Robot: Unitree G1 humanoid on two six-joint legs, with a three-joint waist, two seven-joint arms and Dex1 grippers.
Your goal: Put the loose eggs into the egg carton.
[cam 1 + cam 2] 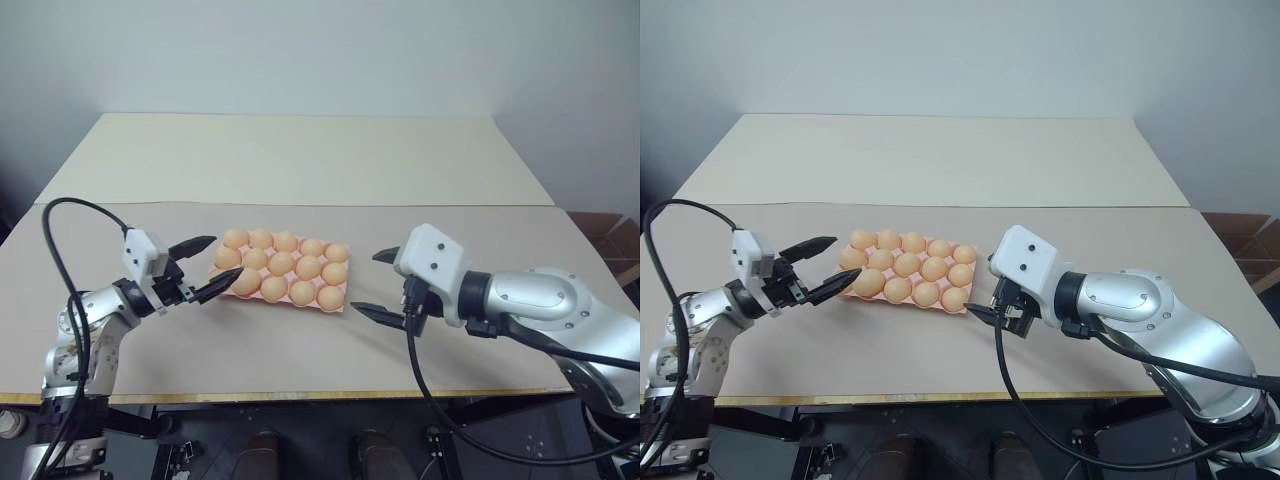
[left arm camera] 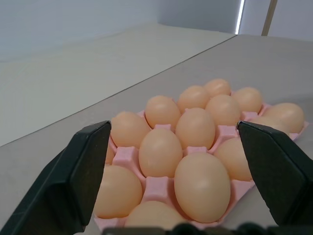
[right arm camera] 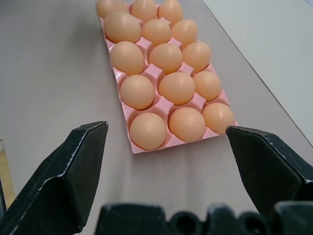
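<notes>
Smooth oval eggs (image 3: 177,87) fill the pink moulded carton (image 3: 123,84) — every round cup.

We see the egg carton (image 1: 337,306), a flat pink moulded tray without a lid, lying slightly askew near the centre of the frame. Its three rows of five cups are all filled: fifteen eggs (image 1: 281,263), smooth, oval and light orange-tan, each sit upright in a cup.

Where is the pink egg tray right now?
The pink egg tray sits in the middle of the tan table, full of eggs, between the open left hand and open right hand.
</notes>
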